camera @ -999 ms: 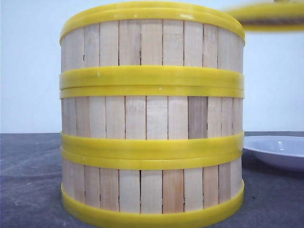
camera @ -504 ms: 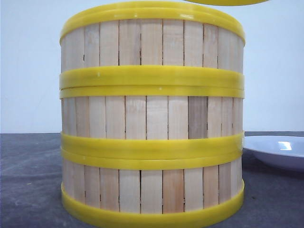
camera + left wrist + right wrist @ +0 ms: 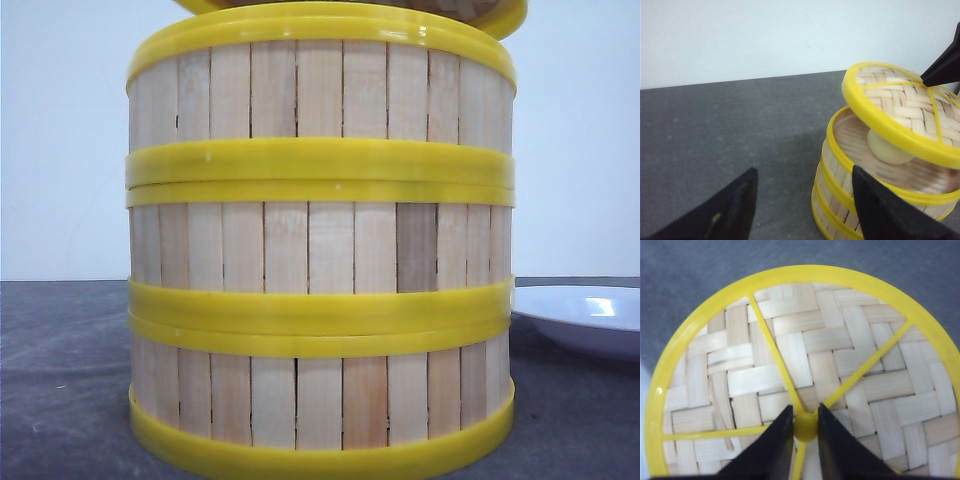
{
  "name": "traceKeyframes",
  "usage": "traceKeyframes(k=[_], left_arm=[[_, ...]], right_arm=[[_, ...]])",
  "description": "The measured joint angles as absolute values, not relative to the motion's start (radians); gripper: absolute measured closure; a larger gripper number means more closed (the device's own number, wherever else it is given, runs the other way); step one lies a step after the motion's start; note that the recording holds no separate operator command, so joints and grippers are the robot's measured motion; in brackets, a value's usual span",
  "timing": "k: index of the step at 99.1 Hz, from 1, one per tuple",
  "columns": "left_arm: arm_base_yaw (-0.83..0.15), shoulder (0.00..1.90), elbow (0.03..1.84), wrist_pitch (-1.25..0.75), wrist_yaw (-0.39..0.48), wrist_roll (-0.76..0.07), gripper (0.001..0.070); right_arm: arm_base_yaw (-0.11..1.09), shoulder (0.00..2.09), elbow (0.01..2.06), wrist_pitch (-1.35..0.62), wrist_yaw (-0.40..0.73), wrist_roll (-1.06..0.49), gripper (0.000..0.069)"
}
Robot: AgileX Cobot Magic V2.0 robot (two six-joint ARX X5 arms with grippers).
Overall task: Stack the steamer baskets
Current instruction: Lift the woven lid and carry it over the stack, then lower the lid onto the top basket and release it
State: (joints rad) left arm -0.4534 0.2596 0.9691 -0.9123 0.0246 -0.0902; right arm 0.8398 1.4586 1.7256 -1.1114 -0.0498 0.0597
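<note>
The right gripper pinches the tilted lid by its knob above the stacked steamer baskets, so it could land crooked and slide off; the left gripper hangs wide open, holding nothing.

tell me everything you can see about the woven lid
The flat round woven lid has pale bamboo-like strips in a basket weave, a thick yellow plastic rim, thin yellow spokes and a small yellow centre knob. The right gripper has its black jaws closed on that knob. In the left wrist view the lid is tilted above the open top basket of the stack of three slatted steamer baskets; whether its low edge touches the basket's rim cannot be told. A pale round bun-like item lies underneath it.
</note>
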Motion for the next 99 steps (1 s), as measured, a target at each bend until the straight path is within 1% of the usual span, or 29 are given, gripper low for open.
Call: traceKeyframes(k=[17,29,99], left_arm=[[-0.453,0.26,0.969,-0.913,0.025,-0.09,0.0356],[-0.453,0.26,0.969,-0.914,0.025,-0.09,0.0356],[-0.453,0.26,0.969,-0.916,0.025,-0.085,0.0356]], right_arm=[[0.857,1.475,1.726,-1.126,-0.047,0.06,0.0636],[0.857,1.491,1.726,-1.133,-0.022,0.06,0.0636],[0.878,1.555,1.726,-1.141,-0.022,0.06,0.0636]])
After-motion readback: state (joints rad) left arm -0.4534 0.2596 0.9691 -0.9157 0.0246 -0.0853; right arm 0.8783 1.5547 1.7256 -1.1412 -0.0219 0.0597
